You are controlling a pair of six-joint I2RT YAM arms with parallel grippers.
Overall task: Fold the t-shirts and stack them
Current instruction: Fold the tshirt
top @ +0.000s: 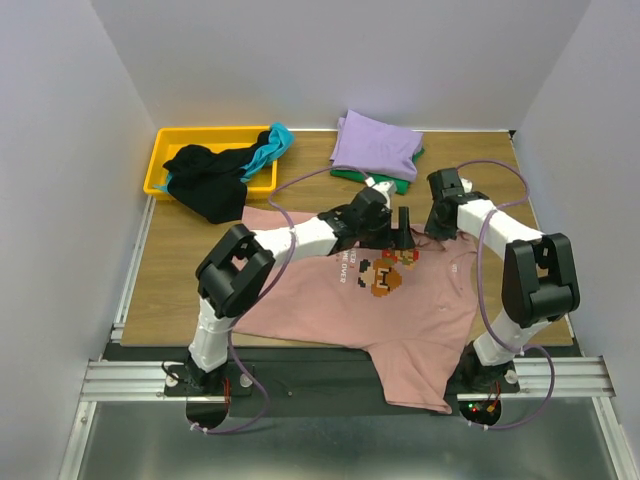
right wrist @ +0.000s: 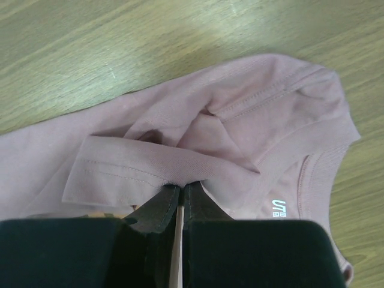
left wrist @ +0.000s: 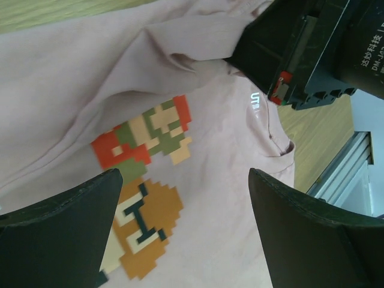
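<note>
From above, the pink shirt (top: 420,320) lies spread across the wooden counter (top: 180,270), one sleeve hanging over the near edge. White chest lettering beside the pixel figure (top: 385,275) is too small to read fully. Both arms meet over its collar end: the left tool (top: 403,236) is spread wide, and the right tool (top: 430,228) is just beside it. At the back, a black shirt (top: 205,180) and a teal shirt (top: 270,145) spill from a yellow bin (top: 160,150). A folded lavender shirt (top: 375,145) sits on a green shirt (top: 400,185).

The left wrist view shows the left tool (left wrist: 186,234) gaping over the pixel figure (left wrist: 144,180), holding nothing. A white "UT" mark (left wrist: 255,101) sits by the collar. The right arm's housing (left wrist: 366,54) reads "达妙科技" and "DM-J4…".

In the right wrist view, the right tool (right wrist: 179,198) is pinched tight on a stitched fold of the pink shirt (right wrist: 120,165), with "UT" (right wrist: 277,209) printed inside the neck.
</note>
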